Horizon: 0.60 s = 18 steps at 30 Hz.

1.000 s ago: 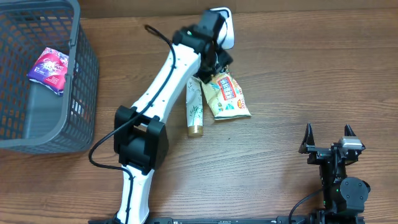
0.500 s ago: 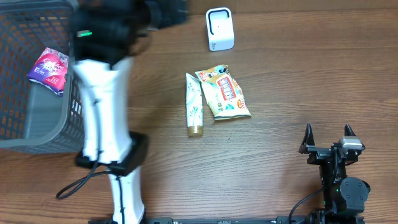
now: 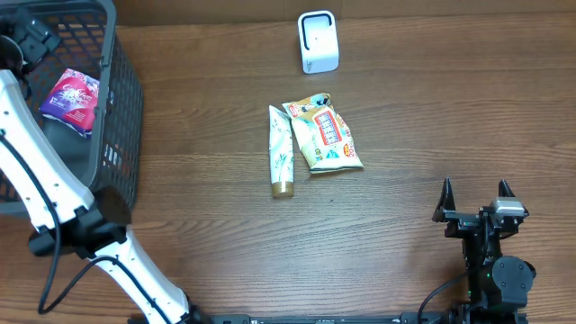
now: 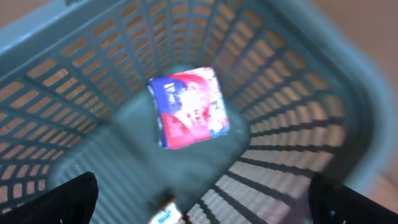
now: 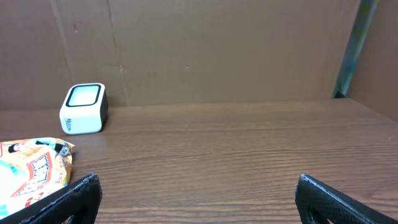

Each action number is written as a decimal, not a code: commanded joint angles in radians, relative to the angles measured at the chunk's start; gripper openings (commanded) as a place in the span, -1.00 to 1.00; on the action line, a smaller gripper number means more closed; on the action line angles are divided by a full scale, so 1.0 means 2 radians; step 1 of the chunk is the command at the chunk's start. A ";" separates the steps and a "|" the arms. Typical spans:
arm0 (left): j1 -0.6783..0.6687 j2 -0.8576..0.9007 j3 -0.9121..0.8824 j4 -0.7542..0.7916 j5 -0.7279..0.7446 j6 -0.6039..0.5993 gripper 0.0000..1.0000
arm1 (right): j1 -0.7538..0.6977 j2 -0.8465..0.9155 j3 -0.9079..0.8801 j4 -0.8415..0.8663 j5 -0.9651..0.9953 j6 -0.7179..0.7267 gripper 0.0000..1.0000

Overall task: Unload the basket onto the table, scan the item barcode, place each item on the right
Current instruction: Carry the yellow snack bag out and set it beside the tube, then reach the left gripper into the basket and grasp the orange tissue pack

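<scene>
My left hand [image 4: 202, 202] hangs over the grey basket [image 3: 119, 108] at the worktop's [image 3: 423, 126] far left, fingers spread wide with nothing gripped, and a pink packet [image 4: 189, 115] lies flat on the basket floor below it. My right hand [image 5: 202, 202] rests low at the near right edge, likewise spread and empty. A cream tube [image 3: 282, 162] and a yellow snack pouch [image 3: 328, 135] lie side by side, touching, mid-worktop, with the white scanner [image 3: 318, 41] standing apart behind them.
</scene>
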 commanded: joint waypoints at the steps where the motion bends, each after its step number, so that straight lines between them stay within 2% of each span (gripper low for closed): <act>1: 0.008 0.040 -0.046 0.017 -0.005 0.047 1.00 | 0.002 -0.004 -0.005 0.003 0.005 -0.002 1.00; 4: 0.007 0.080 -0.069 0.035 -0.005 0.055 1.00 | 0.002 -0.004 -0.005 0.003 0.005 -0.002 1.00; 9: 0.005 0.166 -0.071 0.055 -0.006 0.119 1.00 | 0.002 -0.004 -0.005 0.003 0.005 -0.002 1.00; 12: 0.005 0.206 -0.071 0.064 -0.032 0.127 1.00 | 0.002 -0.004 -0.005 0.003 0.005 -0.002 1.00; 18: 0.004 0.234 -0.071 0.084 -0.031 0.150 1.00 | 0.002 -0.004 -0.005 0.003 0.005 -0.002 1.00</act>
